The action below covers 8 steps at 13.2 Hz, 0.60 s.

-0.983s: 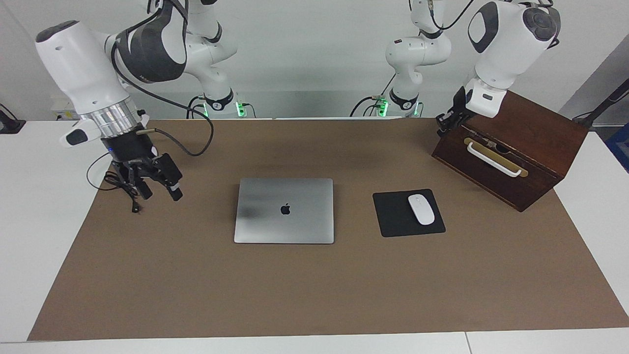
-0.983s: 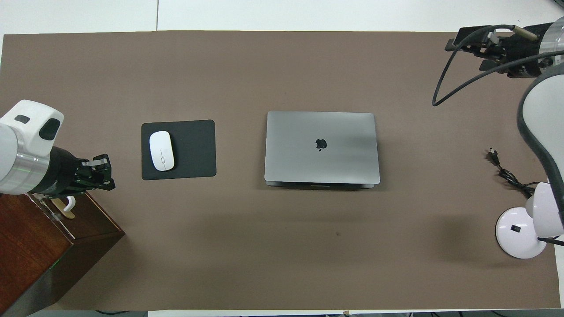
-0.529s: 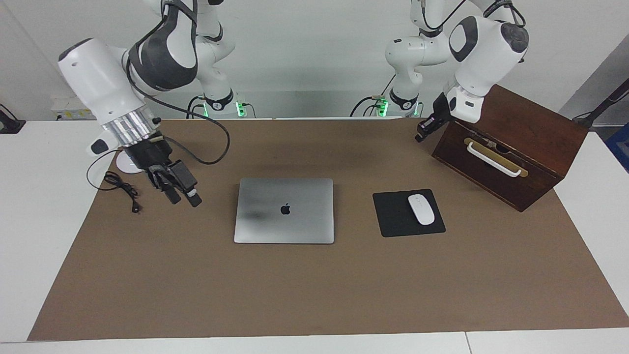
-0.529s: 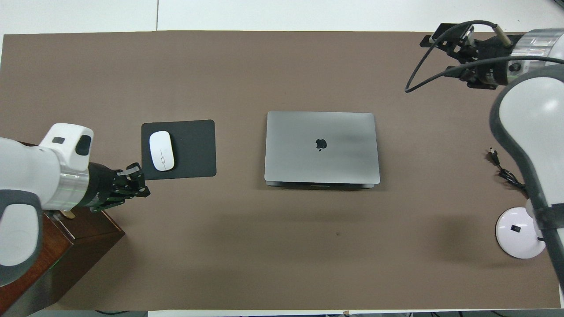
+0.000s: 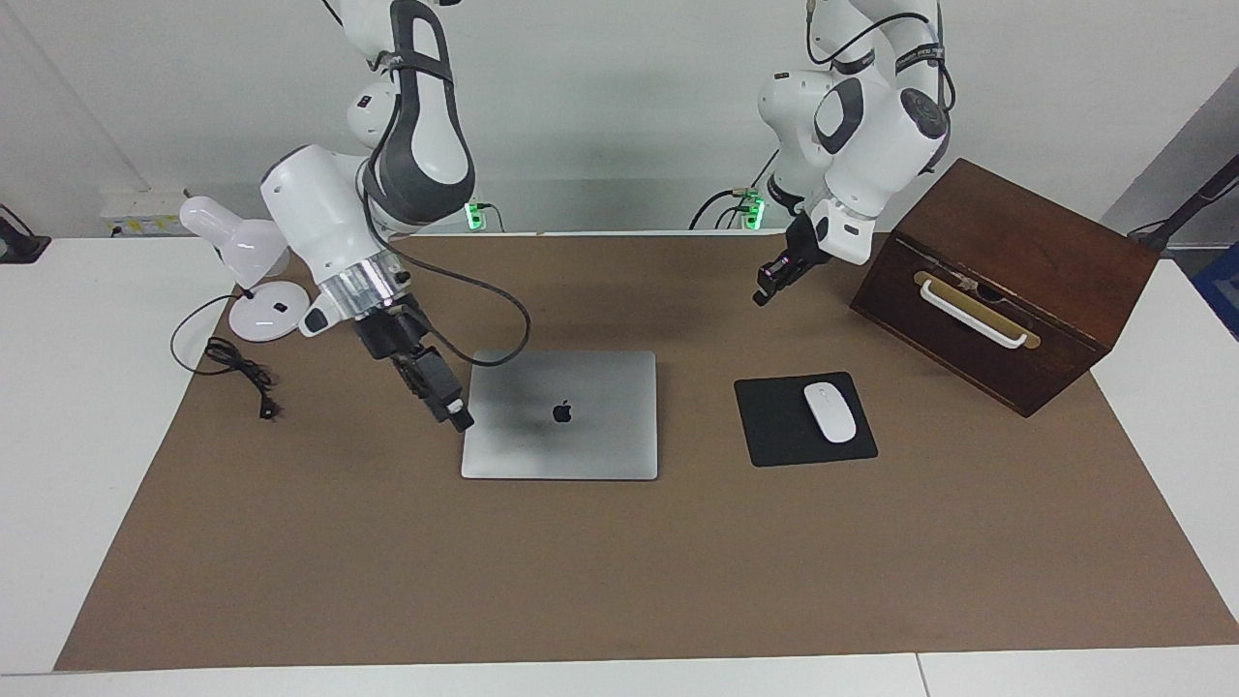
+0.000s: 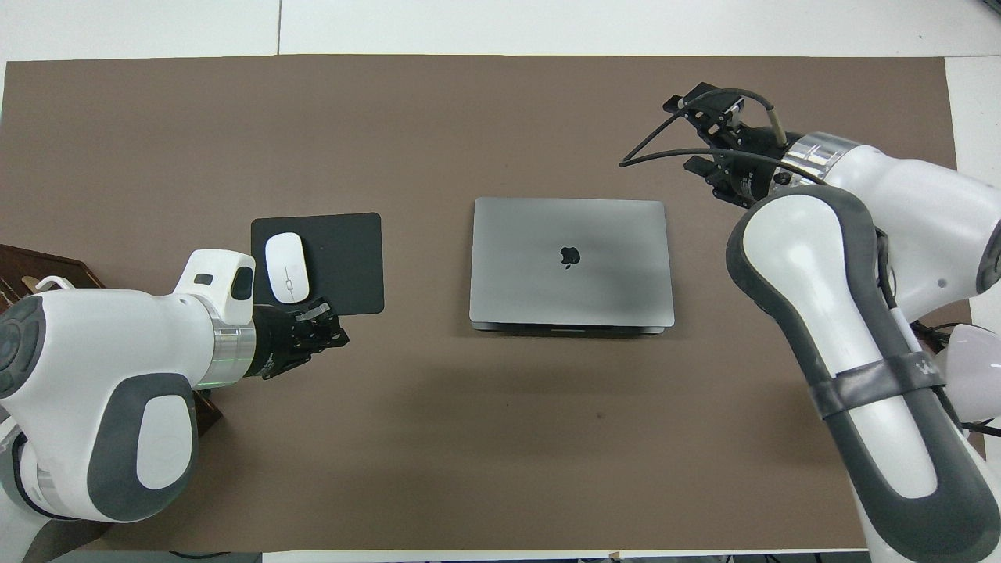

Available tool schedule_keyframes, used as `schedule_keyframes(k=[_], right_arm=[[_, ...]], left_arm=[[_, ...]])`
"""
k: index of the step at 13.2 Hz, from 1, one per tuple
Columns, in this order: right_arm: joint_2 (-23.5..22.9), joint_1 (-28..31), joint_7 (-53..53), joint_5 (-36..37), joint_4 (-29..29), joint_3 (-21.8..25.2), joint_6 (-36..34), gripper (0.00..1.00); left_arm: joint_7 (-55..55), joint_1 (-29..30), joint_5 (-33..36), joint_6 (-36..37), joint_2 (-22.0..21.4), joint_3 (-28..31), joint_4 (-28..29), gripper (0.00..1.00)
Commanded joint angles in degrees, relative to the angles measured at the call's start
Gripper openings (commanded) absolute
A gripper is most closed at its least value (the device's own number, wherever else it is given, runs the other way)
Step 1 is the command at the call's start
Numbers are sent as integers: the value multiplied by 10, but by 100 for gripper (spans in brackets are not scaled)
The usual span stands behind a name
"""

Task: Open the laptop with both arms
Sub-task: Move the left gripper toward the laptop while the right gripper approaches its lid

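The laptop (image 5: 559, 414) lies shut, logo up, near the middle of the brown mat (image 5: 619, 581) that covers the bench (image 5: 68, 436). Its hinge edge faces away from the robots and its opening edge faces them.

The right tool (image 5: 455, 414) hangs over the laptop's edge toward the right arm's end of the bench, angled downward. In the facing view its tip overlaps the lid's edge; whether it touches cannot be told. Its fingers are spread. A black cable loops from its wrist.

The left tool (image 5: 765, 287) is up in the air over bare mat, between the laptop and the wooden box (image 5: 1007, 290), with its fingers pressed together and holding nothing.

A black pad (image 5: 803, 420) lies beside the laptop toward the left arm's end, with a white mouse (image 5: 830, 412) on it. The box, with a white handle, stands at the mat's corner on that end, nearer the robots than the pad. A white lamp (image 5: 247, 281) stands at the mat's corner on the right arm's end, its black cord (image 5: 237, 373) trailing onto the mat.
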<state>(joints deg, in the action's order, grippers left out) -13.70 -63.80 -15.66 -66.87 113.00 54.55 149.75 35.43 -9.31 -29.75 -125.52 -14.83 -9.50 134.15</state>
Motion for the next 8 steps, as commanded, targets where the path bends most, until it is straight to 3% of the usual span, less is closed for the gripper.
schedule_keyframes(k=[1,5,8], right_arm=[[32,-24,-5,-47,54,8,39,100],[92,-23,-5,-94,111,-82,170,100],[135,-8,-8,-97,147,-133,208,100]], left_arm=[[54,-19,-58,-38,-8,8,33,0],[210,-69,-90,-107,15,7,66,0],[323,-66,-252,-130,36,8,66,0]])
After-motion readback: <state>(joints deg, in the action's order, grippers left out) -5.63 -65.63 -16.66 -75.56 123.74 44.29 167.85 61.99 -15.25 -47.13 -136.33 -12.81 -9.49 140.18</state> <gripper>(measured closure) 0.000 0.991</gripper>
